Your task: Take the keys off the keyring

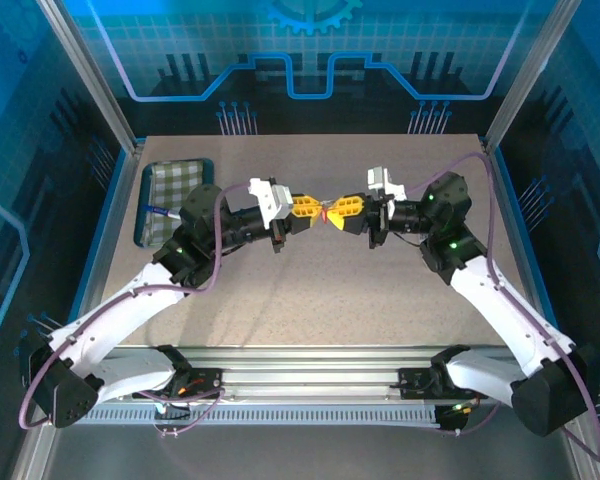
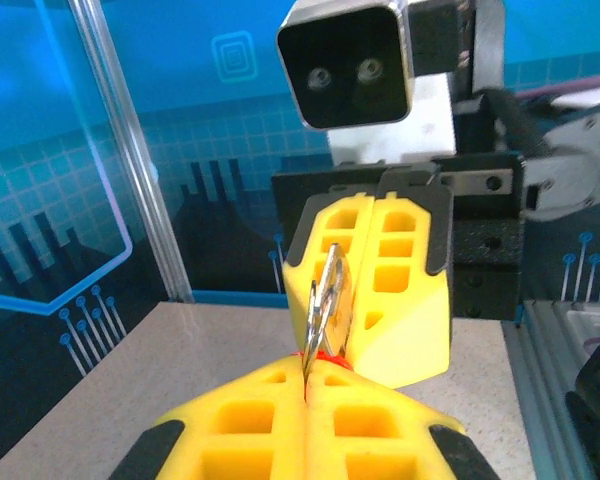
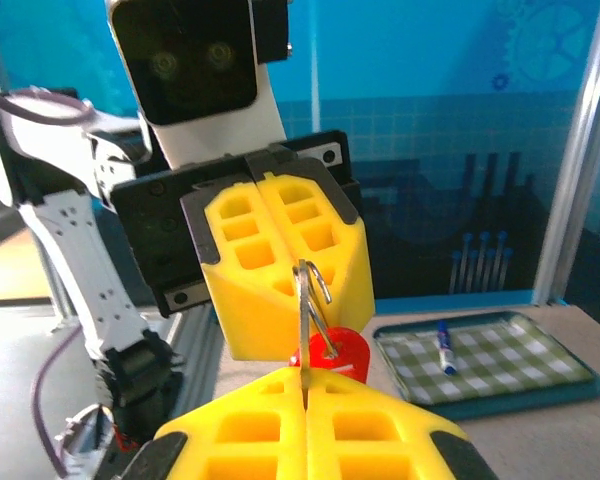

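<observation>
Two arms meet tip to tip above the middle of the desk (image 1: pixel 310 300). The left gripper (image 1: pixel 315 210) has its jaws closed on the red keyring (image 3: pixel 332 352). The right gripper (image 1: pixel 337 210) has its jaws pinched on the grey metal key (image 3: pixel 304 320), which stands upright and touches the keyring. A blue-and-white pen (image 3: pixel 445 347) lies in the checked tray (image 3: pixel 500 405) at the desk's left side.

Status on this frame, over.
Left gripper shut on red keyring, right gripper shut on key. Key not yet off keyring, held above table. Pen in tray, well clear.
</observation>
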